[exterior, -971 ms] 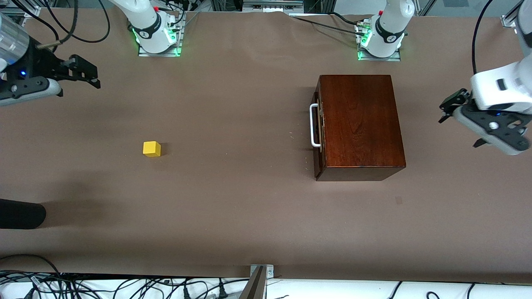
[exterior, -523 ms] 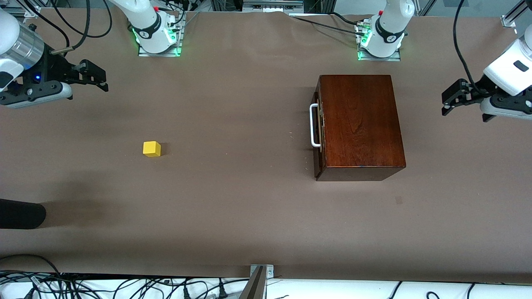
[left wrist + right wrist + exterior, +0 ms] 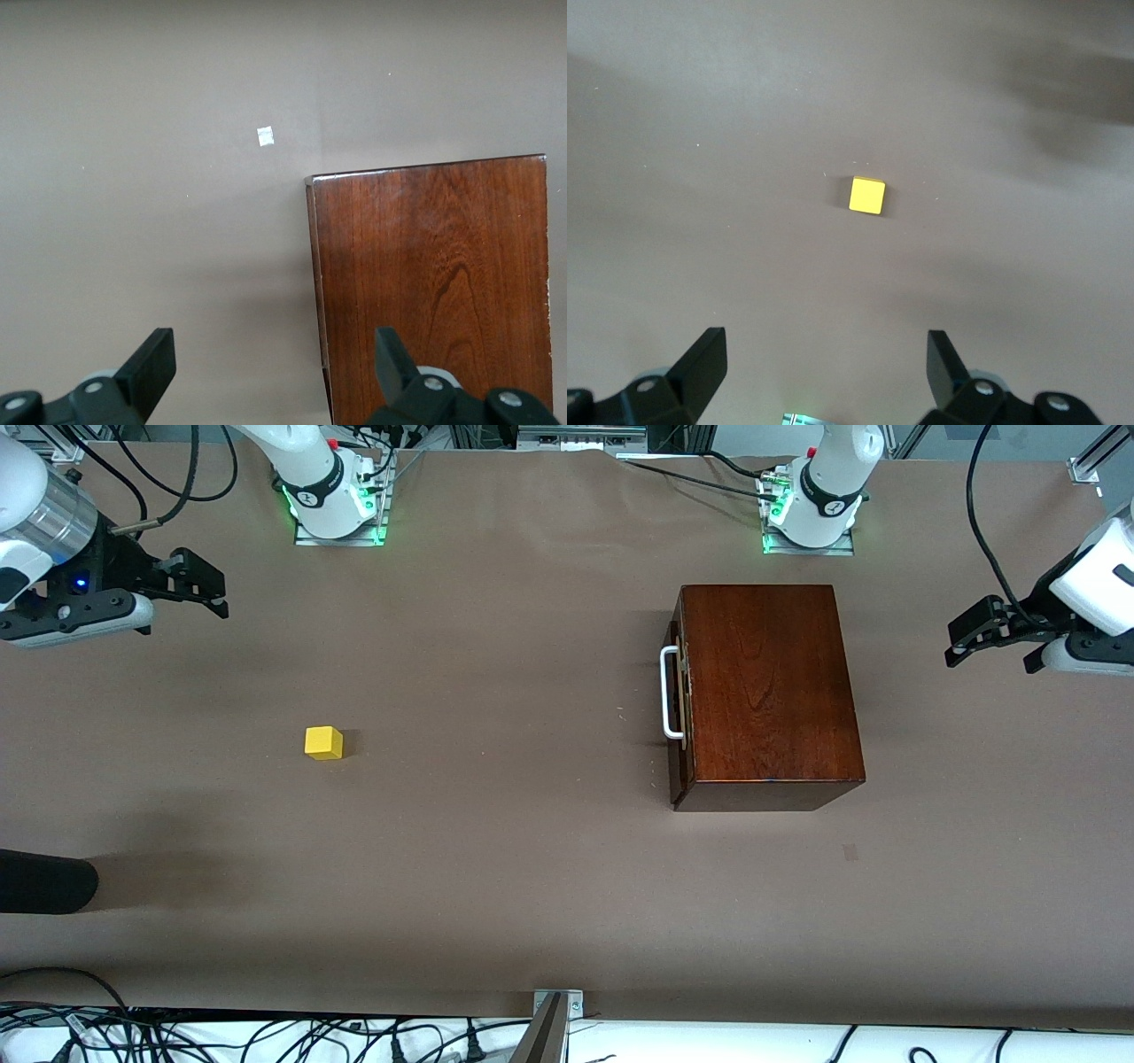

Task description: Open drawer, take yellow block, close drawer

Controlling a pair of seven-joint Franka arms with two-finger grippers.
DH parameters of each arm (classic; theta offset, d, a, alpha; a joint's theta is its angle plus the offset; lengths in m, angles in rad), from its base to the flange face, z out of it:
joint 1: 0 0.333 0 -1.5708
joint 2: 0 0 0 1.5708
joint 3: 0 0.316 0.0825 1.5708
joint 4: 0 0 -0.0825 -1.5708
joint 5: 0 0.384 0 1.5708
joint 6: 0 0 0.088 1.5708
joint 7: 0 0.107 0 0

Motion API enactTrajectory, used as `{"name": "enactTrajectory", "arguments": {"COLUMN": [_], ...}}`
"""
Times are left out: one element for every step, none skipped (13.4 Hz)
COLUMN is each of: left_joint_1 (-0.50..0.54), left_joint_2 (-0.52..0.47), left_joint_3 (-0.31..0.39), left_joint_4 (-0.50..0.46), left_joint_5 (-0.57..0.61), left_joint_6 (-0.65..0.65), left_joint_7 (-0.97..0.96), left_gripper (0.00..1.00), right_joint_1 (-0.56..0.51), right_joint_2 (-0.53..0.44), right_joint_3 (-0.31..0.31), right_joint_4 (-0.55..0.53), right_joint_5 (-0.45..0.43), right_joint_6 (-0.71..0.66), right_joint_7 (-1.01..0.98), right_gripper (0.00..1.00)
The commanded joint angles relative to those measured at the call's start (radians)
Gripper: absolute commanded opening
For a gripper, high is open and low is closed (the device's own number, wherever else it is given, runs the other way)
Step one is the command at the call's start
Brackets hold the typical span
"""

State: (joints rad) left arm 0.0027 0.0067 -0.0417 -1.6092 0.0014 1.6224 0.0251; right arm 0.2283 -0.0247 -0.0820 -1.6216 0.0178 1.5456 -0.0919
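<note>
Fingers of my right gripper (image 3: 213, 593) stand apart, empty, over bare table (image 3: 496, 868) at the right arm's end; the yellow block (image 3: 323, 742) sits on the table well apart from it. My left gripper (image 3: 961, 638) is spread too, hanging just off the mahogany box (image 3: 766, 691), whose drawer (image 3: 678, 695) is shut, white handle (image 3: 669, 693) untouched.

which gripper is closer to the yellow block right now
Right. The right gripper hangs open in the air above the table at the right arm's end, the end where the yellow block sits. The left gripper, also open, hangs past the wooden box at the left arm's end.
</note>
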Motion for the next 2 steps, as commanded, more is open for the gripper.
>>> {"name": "enactTrajectory", "arguments": {"left_joint_1": [-0.004, -0.004], "left_joint_2": [-0.031, -0.031], "left_joint_3": [0.003, 0.003], "left_joint_4": [-0.037, -0.037], "left_joint_5": [-0.012, -0.012], "left_joint_6": [0.014, 0.014], "left_joint_7": [-0.008, -0.008], "left_gripper": [1.00, 1.00], "right_joint_1": [0.003, 0.003], "right_joint_2": [0.002, 0.003], "right_joint_3": [0.002, 0.002], "right_joint_4": [0.003, 0.003], "right_joint_5": [-0.021, -0.022], "right_joint_6": [0.016, 0.024], "right_joint_7": [0.006, 0.008], "right_gripper": [1.00, 1.00]}}
